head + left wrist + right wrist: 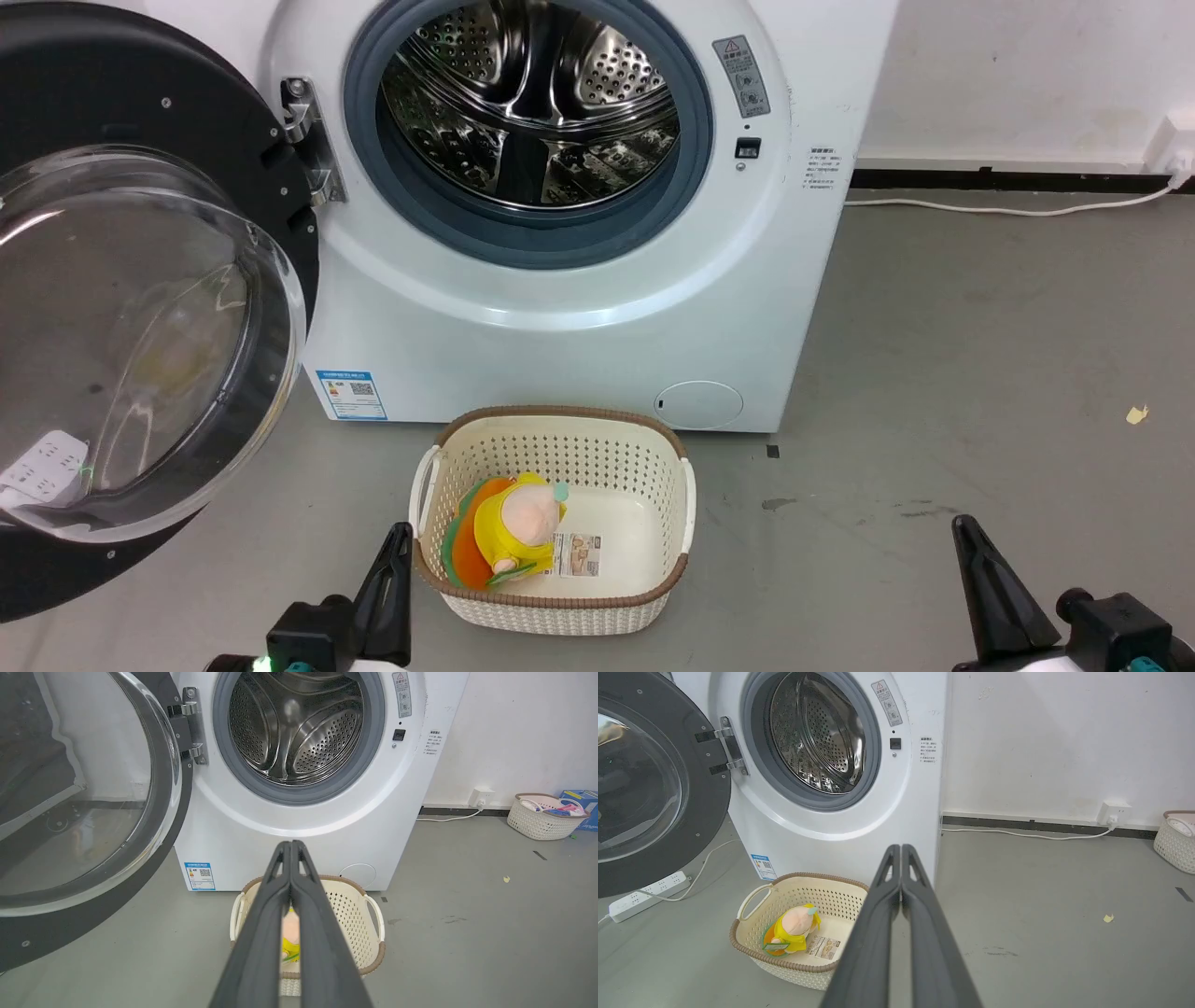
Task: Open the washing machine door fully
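Observation:
The white washing machine [560, 308] stands ahead with its steel drum [532, 103] exposed inside a grey rubber ring. The washing machine door [56, 84], a black disc with a clear glass bowl [131, 336], is swung wide to the left on its hinge [313, 140]. My left gripper [397, 546] sits low at the bottom, shut and empty, well short of the door. In its own view the left gripper [290, 845] has both fingers pressed together. My right gripper [962, 527] is low at the bottom right, and in its wrist view the right gripper [901, 848] is shut on nothing.
A cream perforated basket [560, 439] with a yellow plush toy [518, 527] sits on the floor right before the machine, between my grippers. A power strip [649, 896] lies under the door. A second basket [544, 816] and a wall socket [481, 797] stand far right.

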